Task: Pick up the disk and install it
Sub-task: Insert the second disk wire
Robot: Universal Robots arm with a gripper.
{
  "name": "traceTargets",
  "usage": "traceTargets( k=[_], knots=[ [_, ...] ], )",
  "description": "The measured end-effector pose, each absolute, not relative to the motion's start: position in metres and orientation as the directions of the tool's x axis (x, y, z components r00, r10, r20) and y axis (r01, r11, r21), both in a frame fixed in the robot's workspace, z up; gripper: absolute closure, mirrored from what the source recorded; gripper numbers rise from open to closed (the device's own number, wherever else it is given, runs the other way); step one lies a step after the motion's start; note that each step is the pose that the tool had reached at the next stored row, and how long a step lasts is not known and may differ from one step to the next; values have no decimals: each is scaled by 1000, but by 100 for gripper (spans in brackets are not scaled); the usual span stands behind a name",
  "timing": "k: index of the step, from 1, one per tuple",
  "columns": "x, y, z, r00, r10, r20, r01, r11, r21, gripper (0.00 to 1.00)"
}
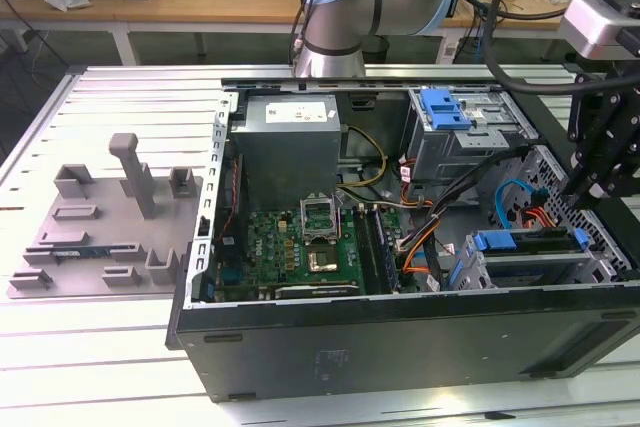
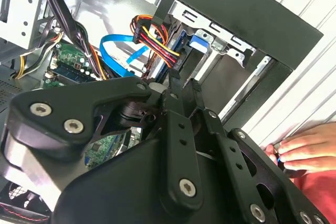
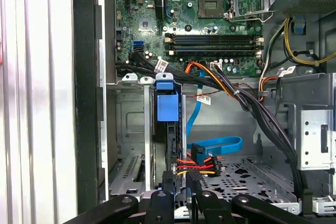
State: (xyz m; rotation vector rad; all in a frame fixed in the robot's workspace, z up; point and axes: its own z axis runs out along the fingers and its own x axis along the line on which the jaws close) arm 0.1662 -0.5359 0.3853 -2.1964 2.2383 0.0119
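Observation:
The disk [image 1: 527, 245] stands on edge in the drive bay at the exterior view's right end of the open computer case [image 1: 400, 322]. Its bright blue carrier bracket [image 3: 167, 107] caps one end. Red, orange and blue cables [image 3: 202, 162] run to its other end. My black gripper [image 1: 580, 193] hangs over that cabled end, a little above the bay. In the first wrist view the gripper [image 3: 179, 183] lines up with the disk's narrow dark edge [image 3: 175, 145]. In the second wrist view the gripper [image 2: 182, 83] points down at the disk's cabled end.
A grey power supply [image 1: 288, 142] and the green motherboard [image 1: 310, 237] sit in the case. An upper drive cage with a blue latch [image 1: 445, 107] is behind the bay. A grey fixture plate [image 1: 110, 217] lies at the exterior view's left. A person's hand [image 2: 302, 148] rests outside the case wall.

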Motion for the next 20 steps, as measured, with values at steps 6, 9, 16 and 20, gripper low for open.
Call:
traceTargets(
  k=[6, 9, 16, 20],
  knots=[
    [167, -522, 385, -19, -1000, 3, -1000, 19, 1, 76],
    [169, -519, 385, -19, -1000, 20, -1000, 19, 10, 76],
    [171, -516, 385, -12, -997, 77, -998, 16, 57, 76],
    [172, -514, 385, -10, -996, 86, -998, 15, 58, 76]
  ],
)
